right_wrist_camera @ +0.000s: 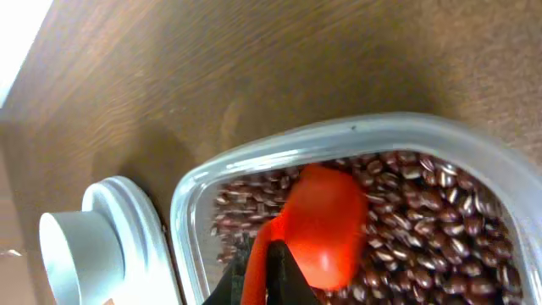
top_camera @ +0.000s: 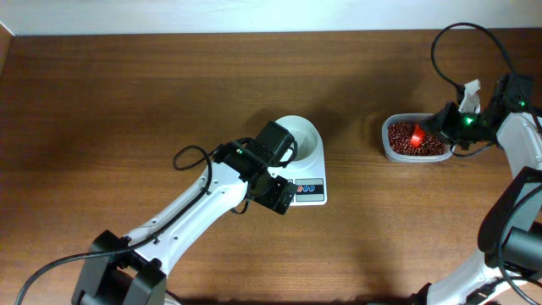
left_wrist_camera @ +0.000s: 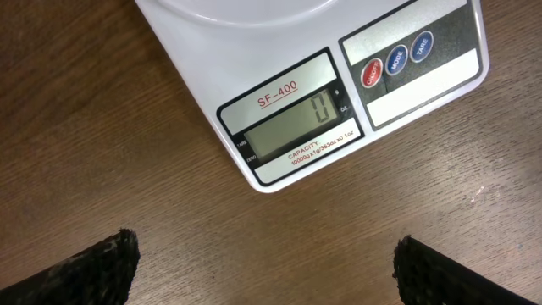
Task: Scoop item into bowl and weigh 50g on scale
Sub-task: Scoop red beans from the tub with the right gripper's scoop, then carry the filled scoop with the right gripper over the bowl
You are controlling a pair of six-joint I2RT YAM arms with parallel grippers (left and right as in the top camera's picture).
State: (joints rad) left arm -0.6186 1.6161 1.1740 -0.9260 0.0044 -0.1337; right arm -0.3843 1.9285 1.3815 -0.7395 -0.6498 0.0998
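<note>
— What did we see from overhead?

— We saw the small round white bowl (top_camera: 302,135) sitting on the flat white digital scale (top_camera: 312,191), with the left gripper (top_camera: 279,202) hovering at the display end. Well apart to the right, the small dark reddish-brown beans (top_camera: 405,146) lay in a clear rectangular plastic tub (top_camera: 385,140). A red plastic scoop (top_camera: 417,134) was dipped among them under the right gripper (top_camera: 434,129).

— And from the left wrist?

— We read 0 on the grey display (left_wrist_camera: 296,127). The left jaws stood wide apart, gripping nothing, above the brown wooden table (left_wrist_camera: 127,127).

— The right wrist?

— We found the right jaws closed on the scoop's handle, its red head lying on the beans inside the tub.
</note>
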